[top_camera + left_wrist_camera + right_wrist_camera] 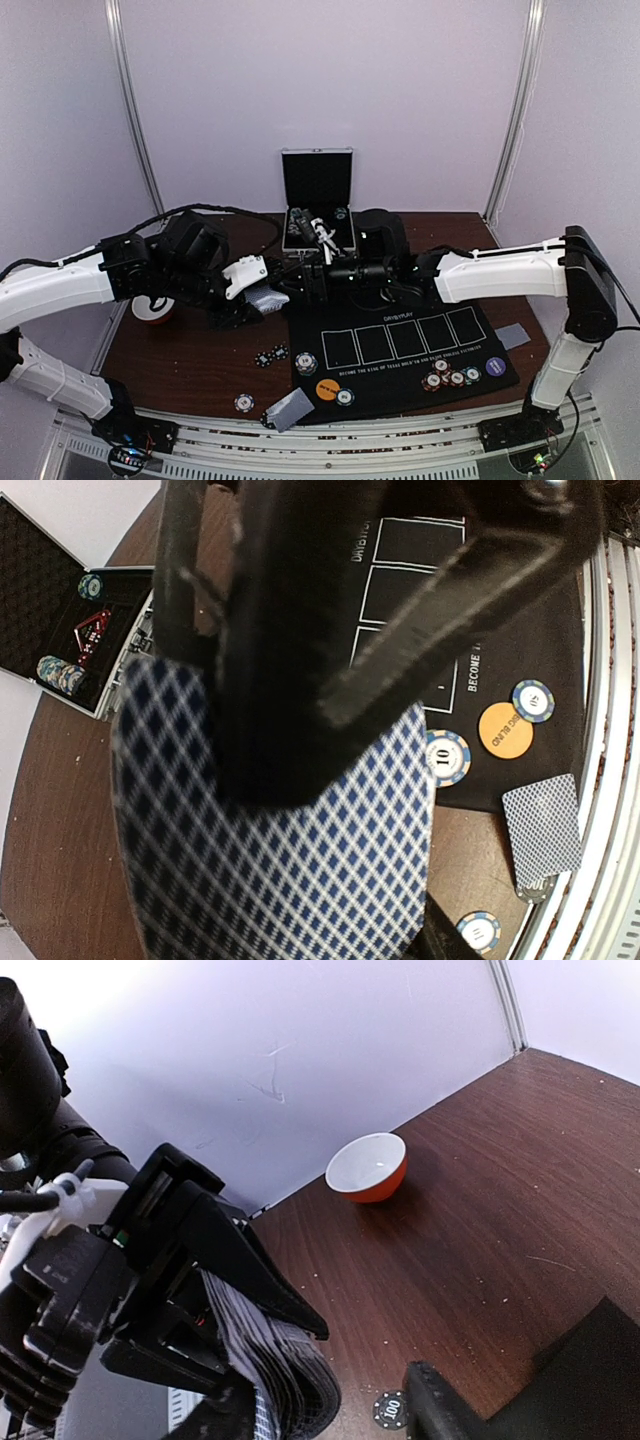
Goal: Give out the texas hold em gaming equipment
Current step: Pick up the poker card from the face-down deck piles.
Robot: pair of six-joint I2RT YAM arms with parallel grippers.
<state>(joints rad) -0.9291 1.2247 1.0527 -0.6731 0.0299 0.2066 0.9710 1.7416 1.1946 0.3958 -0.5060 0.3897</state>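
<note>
- Near right: mat [390, 397], card boxes unfilled; far middle: case [318, 180], lid up.
- Deck [280, 880] clamped in left gripper [262, 298], held up by left edge of mat.
- Close against deck from right: right gripper [305, 278]; jaw gap and any hold on a card: cannot tell.
- Step, as judged: drawing top card to deal. Next: pinch one card only, slide clear, lay down flat.
- Lying out: single card [290, 408] at near edge; chips [450, 378], orange disc [329, 389] on mat.
</note>
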